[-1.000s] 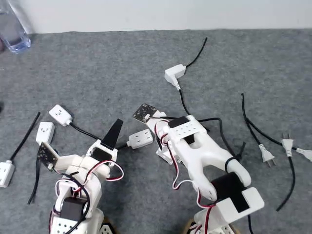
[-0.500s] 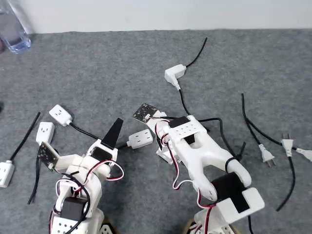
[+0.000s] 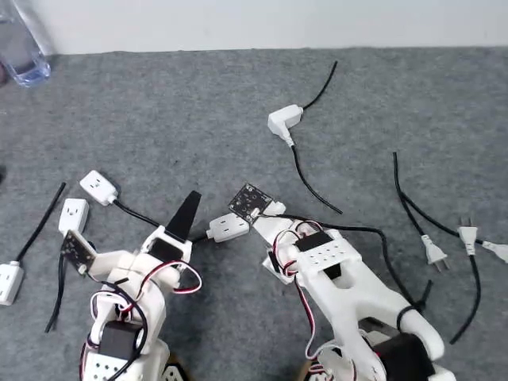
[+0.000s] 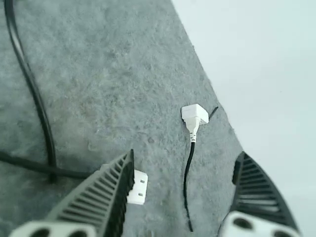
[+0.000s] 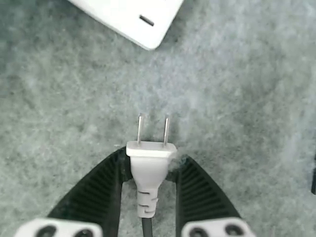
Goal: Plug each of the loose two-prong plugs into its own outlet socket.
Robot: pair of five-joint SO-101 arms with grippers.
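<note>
My right gripper (image 5: 151,156) is shut on a white two-prong plug (image 5: 150,149), whose prongs point at the corner of a white outlet socket (image 5: 129,14) a short gap away. In the high view that socket (image 3: 228,228) lies between both arms, just in front of the right arm (image 3: 333,270). My left gripper (image 4: 186,157) stands open and holds nothing, low over the carpet beside the same socket (image 4: 135,186). A white angled outlet (image 3: 284,121) on a black cord lies farther back. Three loose white plugs (image 3: 433,252) (image 3: 468,236) lie at the far right.
Three more white outlet sockets (image 3: 98,186) (image 3: 73,216) (image 3: 8,282) lie at the left on black cords. Black cables (image 3: 405,202) trail over the grey carpet on the right. A clear bottle (image 3: 20,55) stands at the back left corner.
The right arm has drawn back toward the near edge with the plug, dragging its black cord along. The left arm has kept still.
</note>
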